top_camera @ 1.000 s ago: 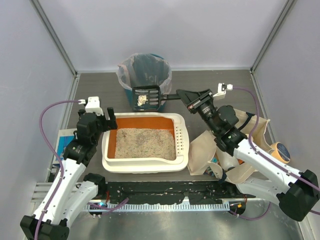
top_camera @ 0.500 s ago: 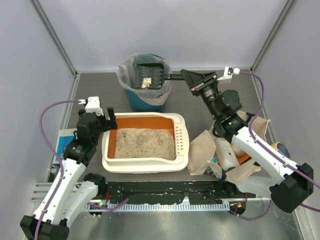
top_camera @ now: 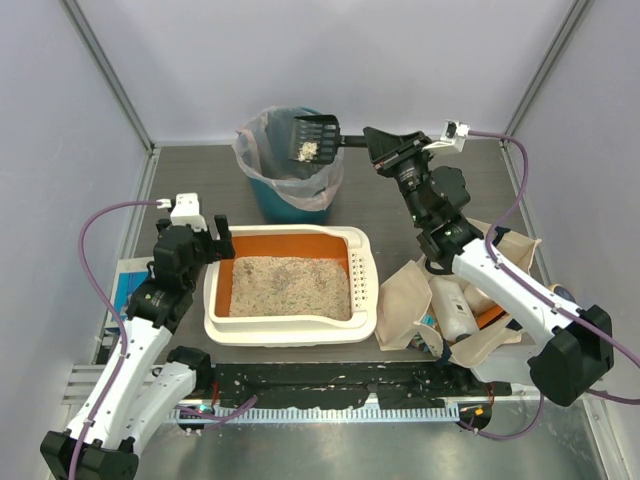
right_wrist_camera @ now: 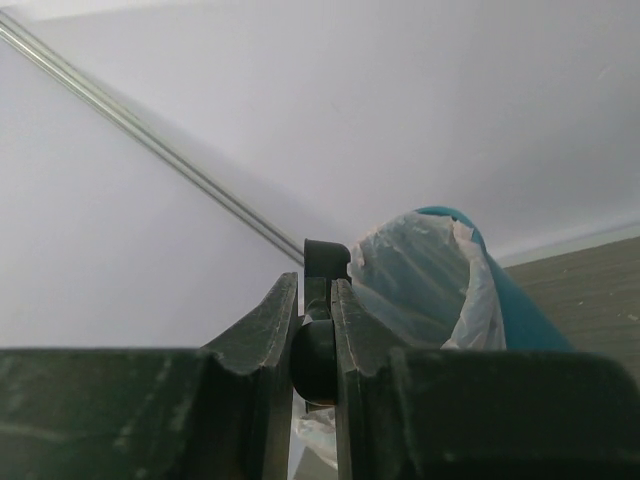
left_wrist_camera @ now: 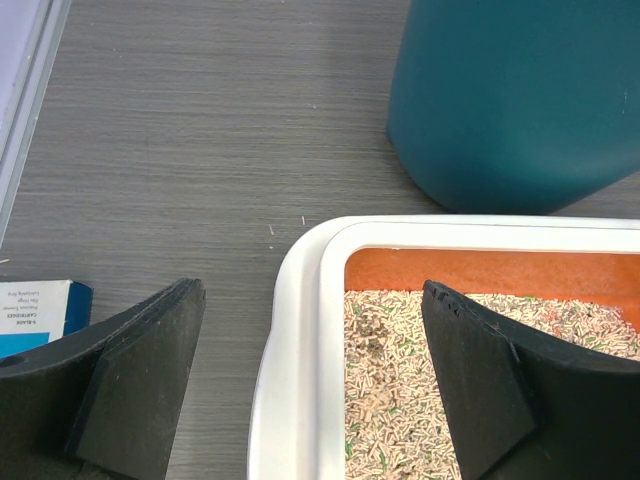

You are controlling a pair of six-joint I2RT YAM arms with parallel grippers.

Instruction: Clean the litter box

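Cream-white plastic litter box (top_camera: pixel 290 332) with orange walls sits mid-table, litter looking mostly sifted; over the teal plastic-lined bin (top_camera: pixel 290 205) behind it, right gripper (top_camera: pixel 372 142) clamps a black slotted scoop (top_camera: pixel 318 130) holding pale clumps (top_camera: pixel 308 150) not yet dumped; left gripper (left_wrist_camera: pixel 310 295) hovers, jaws apart, at box corner.

**Litter box, filled and sitting level**

A large rectangular cream-white litter box (top_camera: pixel 290 331) lies flat. Its inner walls are orange, and its bed of grey-beige granular litter (top_camera: pixel 290 285) is roughly even. A perforated rim runs along the end farthest from the fingers (left_wrist_camera: pixel 135 385) of the left gripper (left_wrist_camera: pixel 310 290). One rounded corner of the box sits between those spread fingers, one finger outside the rim and the other on the litter side.
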